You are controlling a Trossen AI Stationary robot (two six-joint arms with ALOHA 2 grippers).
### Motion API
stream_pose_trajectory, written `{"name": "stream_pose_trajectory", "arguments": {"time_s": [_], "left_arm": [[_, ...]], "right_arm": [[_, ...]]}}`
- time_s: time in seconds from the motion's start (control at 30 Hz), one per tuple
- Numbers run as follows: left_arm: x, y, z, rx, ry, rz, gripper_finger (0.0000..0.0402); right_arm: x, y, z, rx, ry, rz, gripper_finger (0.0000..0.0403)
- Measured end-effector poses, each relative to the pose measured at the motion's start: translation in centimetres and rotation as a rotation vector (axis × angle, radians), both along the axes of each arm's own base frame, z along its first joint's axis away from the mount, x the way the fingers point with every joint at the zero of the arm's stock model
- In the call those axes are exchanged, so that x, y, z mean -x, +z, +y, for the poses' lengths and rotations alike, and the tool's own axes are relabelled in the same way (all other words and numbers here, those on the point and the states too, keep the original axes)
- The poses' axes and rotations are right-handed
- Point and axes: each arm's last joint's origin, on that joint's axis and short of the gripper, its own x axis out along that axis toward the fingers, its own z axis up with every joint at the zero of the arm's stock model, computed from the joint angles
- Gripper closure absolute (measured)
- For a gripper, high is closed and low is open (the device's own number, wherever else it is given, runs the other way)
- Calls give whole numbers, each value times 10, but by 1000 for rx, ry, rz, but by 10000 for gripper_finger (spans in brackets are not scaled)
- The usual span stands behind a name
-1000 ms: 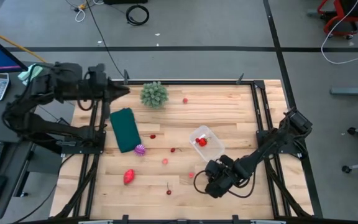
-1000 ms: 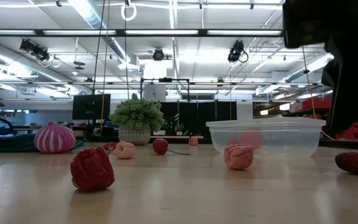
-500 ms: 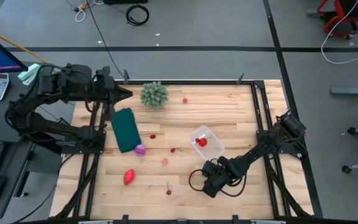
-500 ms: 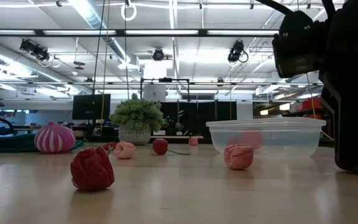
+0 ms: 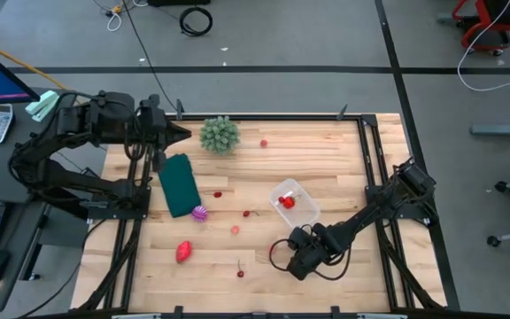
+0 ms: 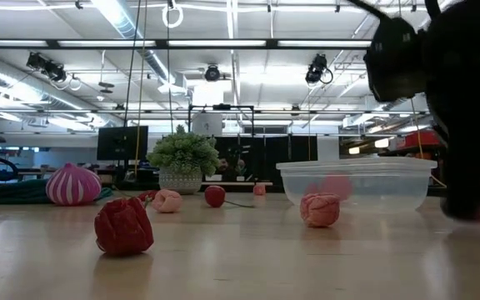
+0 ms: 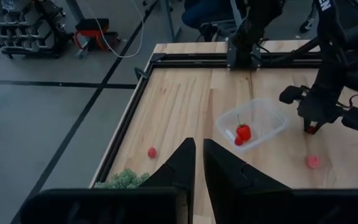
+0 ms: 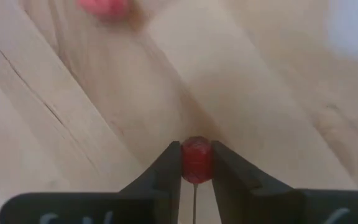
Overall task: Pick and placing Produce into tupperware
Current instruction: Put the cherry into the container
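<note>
Gripping a small red berry [image 8: 196, 160], the right claw [image 8: 196, 163] is placed just beside the tupperware [image 5: 294, 202]; the left claw [image 7: 198, 163] is kept shut, farther off.

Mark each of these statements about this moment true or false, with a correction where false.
1. The right gripper is shut on a small red berry. True.
2. The clear tub is empty. False: red fruit lies inside.
3. The left gripper holds the striped ball. False: it holds nothing and hangs near the spiky green plant.
4. The dark green cloth lies beside the striped ball. True.
</note>
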Motion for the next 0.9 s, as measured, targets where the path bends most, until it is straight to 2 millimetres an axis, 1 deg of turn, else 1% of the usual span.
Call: {"name": "stream_pose_trajectory", "arguments": {"time_s": [0.07, 0.2, 0.27, 0.37, 0.47, 0.53, 0.63, 0.73, 0.83, 0.9], "left_arm": [[0, 0, 0, -15, -8, 4, 364], [-1, 1, 0, -38, -17, -4, 371], [-1, 3, 0, -42, -17, -20, 371], [-2, 3, 0, -47, -19, -27, 368], [-2, 3, 0, -52, -21, -25, 364], [-1, 3, 0, -53, -21, -25, 363], [-2, 3, 0, -52, -21, -24, 366], [-1, 3, 0, -52, -21, -23, 372], [-1, 3, 0, -51, -21, -18, 376], [-1, 3, 0, -51, -21, -18, 376]], "right_arm": [[0, 11, -1, -12, -13, -41, 328], [0, 23, -6, -24, -25, -69, 327], [0, 33, -11, -32, -39, -111, 327], [-2, 48, -22, 37, -40, -189, 327], [-4, 64, -38, 151, -32, -266, 327], [-5, 70, -52, 214, -22, -266, 325], [-4, 73, -72, 255, -35, -207, 324], [-2, 67, -90, 243, -42, -81, 325], [-2, 59, -102, 214, -56, 20, 323], [-5, 56, -107, 199, -53, 38, 322]]}}
